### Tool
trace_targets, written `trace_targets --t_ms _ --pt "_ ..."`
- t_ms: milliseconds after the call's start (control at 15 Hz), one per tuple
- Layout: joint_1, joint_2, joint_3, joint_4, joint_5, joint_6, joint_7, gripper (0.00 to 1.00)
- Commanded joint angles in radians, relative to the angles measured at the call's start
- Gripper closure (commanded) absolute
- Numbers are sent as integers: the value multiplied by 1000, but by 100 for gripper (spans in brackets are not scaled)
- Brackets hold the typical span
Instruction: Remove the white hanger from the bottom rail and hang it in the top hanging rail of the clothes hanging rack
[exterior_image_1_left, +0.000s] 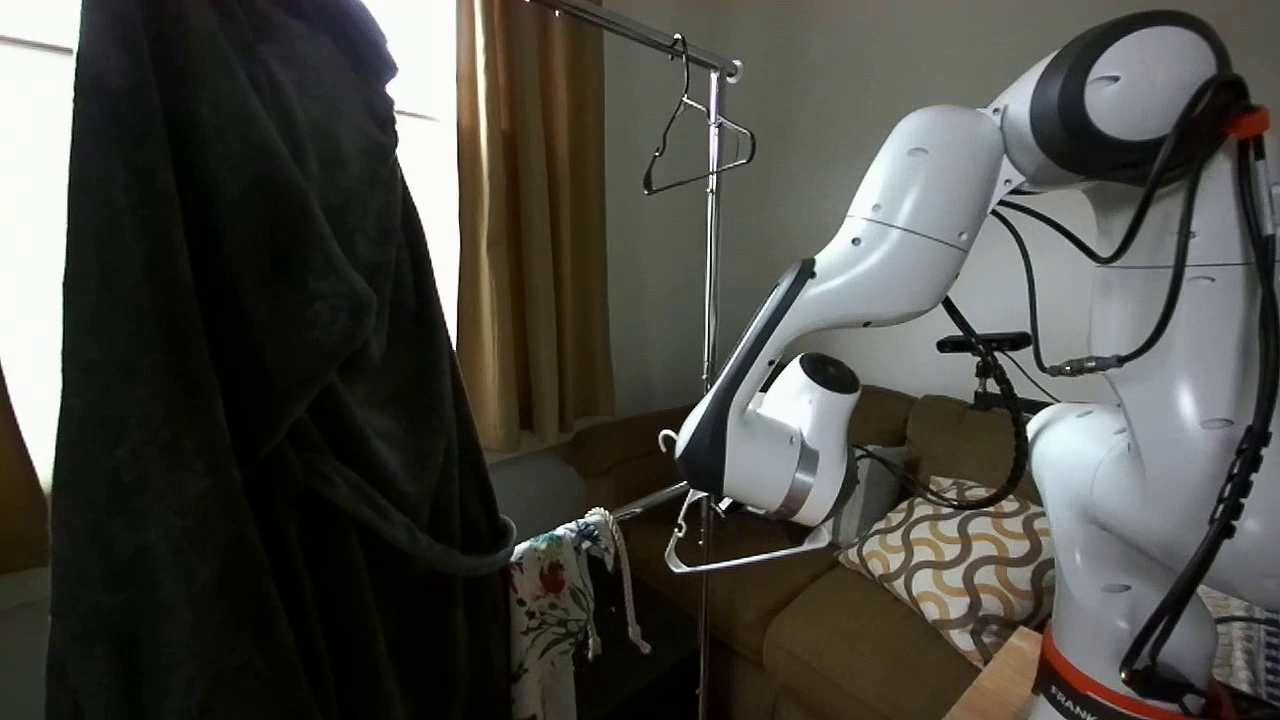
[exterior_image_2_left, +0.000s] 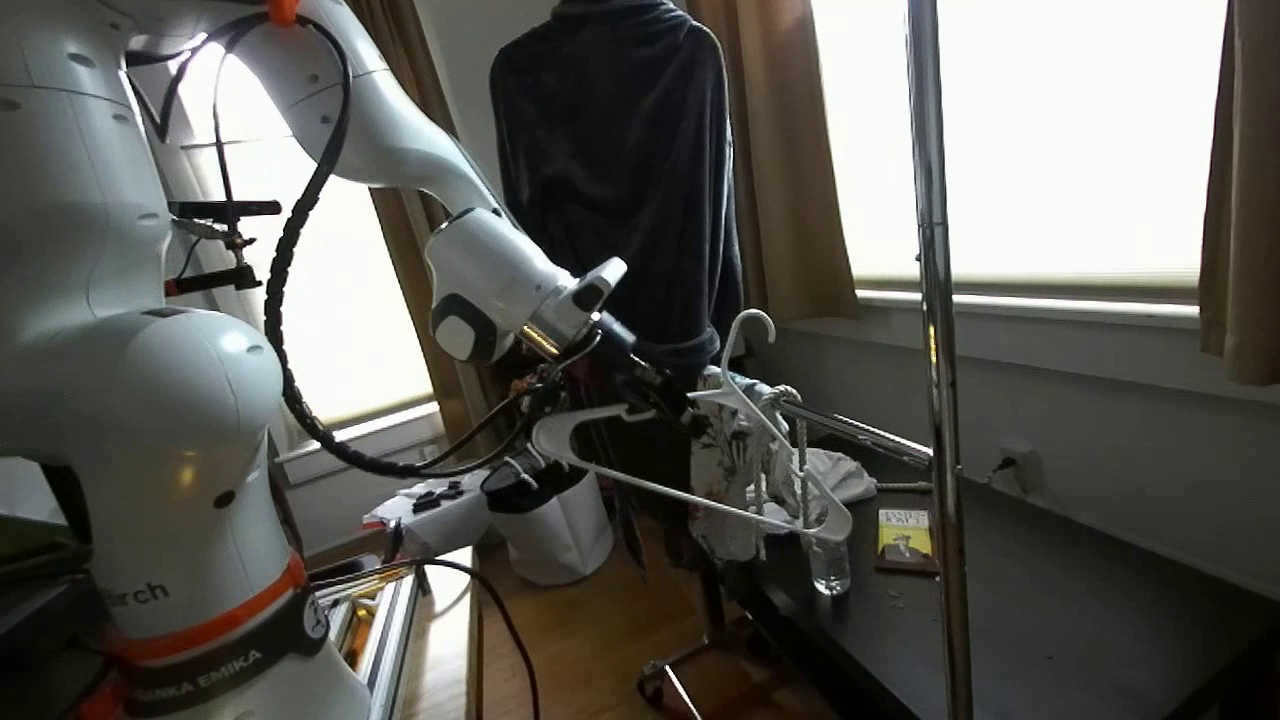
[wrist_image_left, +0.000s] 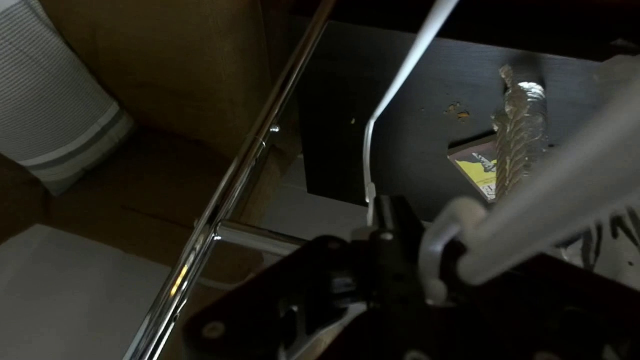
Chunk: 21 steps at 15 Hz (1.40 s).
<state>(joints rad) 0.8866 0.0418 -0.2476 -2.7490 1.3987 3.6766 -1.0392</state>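
The white hanger (exterior_image_2_left: 690, 497) is held tilted by my gripper (exterior_image_2_left: 688, 412), which is shut on its upper part near the neck. Its hook (exterior_image_1_left: 667, 438) stands up above the bottom rail (exterior_image_1_left: 655, 499) and looks apart from it. In the wrist view the hanger's arms (wrist_image_left: 400, 75) run out upward and to the right from the gripper (wrist_image_left: 392, 212). The bottom rail also shows in an exterior view (exterior_image_2_left: 865, 437) and the wrist view (wrist_image_left: 260, 237). The top rail (exterior_image_1_left: 635, 27) is far above the gripper. The fingertips are hidden behind the wrist in an exterior view.
A black hanger (exterior_image_1_left: 655, 165) hangs on the top rail near the chrome post (exterior_image_1_left: 712, 270). A dark robe (exterior_image_1_left: 270, 380) hangs further along. A floral cloth with rope (exterior_image_1_left: 548, 590) drapes over the bottom rail. A dark table (exterior_image_2_left: 1040, 620) holds a book (exterior_image_2_left: 903, 540) and a glass (exterior_image_2_left: 830, 568).
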Motion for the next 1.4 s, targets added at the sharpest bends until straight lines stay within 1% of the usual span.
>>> trace_targets --t_ms 0,67,133,333,400,467,533,600,733,800,933,1000,1067,1267,1333 --pt "37 -128 35 -1 228 36 -272 99" --pt "43 -160 44 4 293 55 -351 99" --pt "50 -231 53 -28 348 89 -426 99" --pt "70 -352 62 3 500 170 -644 99" --pt "76 -404 68 17 526 209 -708 99" --pt "-45 -445 198 33 552 218 -766 99" --pt "-54 -495 211 50 566 228 -824 99" --pt "-77 -535 237 79 574 226 -879 99" --pt "-118 -587 272 119 557 185 -944 99" --pt "-135 -600 278 146 542 152 -974 99" --pt "-173 -609 277 183 509 63 -992 99" --pt "-126 -603 218 204 471 34 -991 99" --pt "-138 -603 212 217 453 -18 -993 99" --pt "-145 -607 190 257 353 -163 -982 99" --pt "-132 -585 172 268 353 -183 -1006 99"
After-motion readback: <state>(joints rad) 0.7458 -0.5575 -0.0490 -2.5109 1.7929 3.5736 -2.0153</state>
